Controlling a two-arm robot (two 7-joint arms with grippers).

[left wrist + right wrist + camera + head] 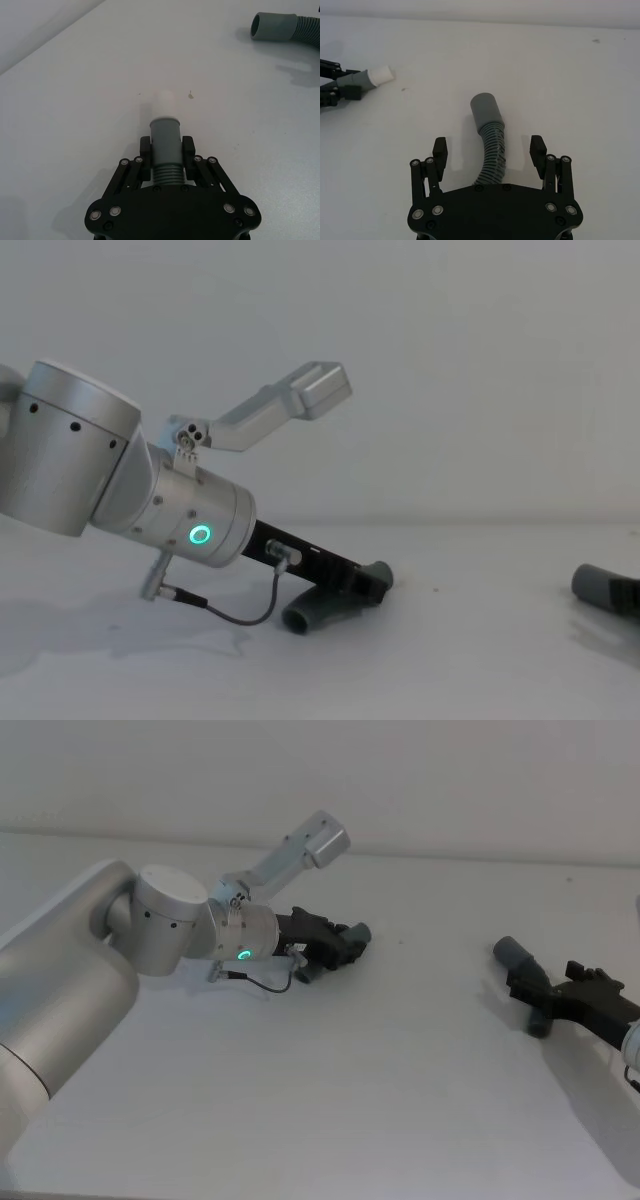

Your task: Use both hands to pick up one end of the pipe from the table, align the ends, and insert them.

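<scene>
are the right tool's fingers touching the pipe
Apart. The right wrist view shows the right tool open, with bare table between each of its fingers and the ribbed pipe piece.

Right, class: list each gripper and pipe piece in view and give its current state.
left gripper: shut on the white-tipped pipe piece, at its collar.
right gripper: open, straddling the grey-mouthed pipe piece without touching it.
white-tipped pipe piece: gripped, not inserted.
grey-mouthed pipe piece: lying on the table, ungripped.
</scene>
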